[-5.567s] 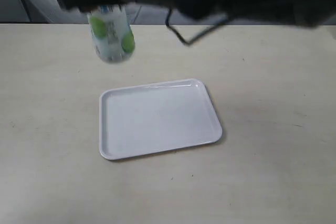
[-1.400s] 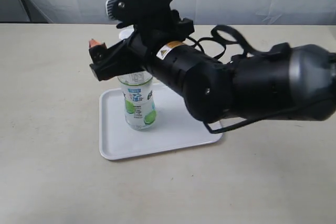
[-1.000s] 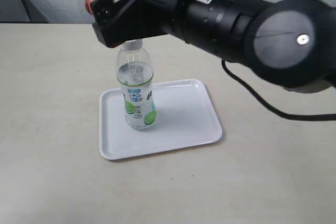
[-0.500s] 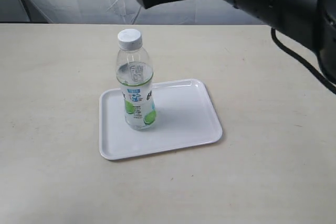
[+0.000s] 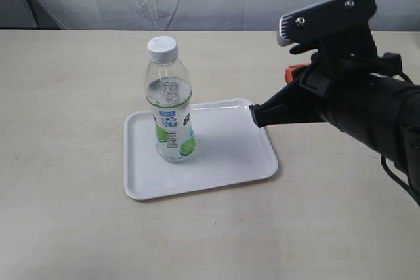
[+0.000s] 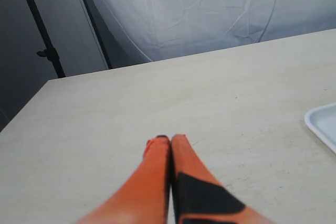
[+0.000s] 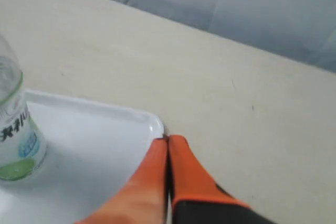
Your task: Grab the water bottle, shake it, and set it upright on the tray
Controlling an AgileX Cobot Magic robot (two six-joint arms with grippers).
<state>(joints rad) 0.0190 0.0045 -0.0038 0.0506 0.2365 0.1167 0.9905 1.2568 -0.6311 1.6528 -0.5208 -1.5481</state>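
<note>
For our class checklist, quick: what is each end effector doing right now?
Left end effector: closed, empty.
Right end effector: closed, empty; the bottle stands free on the tray.

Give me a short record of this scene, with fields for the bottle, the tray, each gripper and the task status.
bottle: water bottle upright, cap on, held by nothing
tray: tray flat on the table, bottle standing in it
left gripper: left gripper shut, empty, over bare table
right gripper: right gripper shut, empty, near a tray corner, apart from the bottle
status: bottle stands on the tray
</note>
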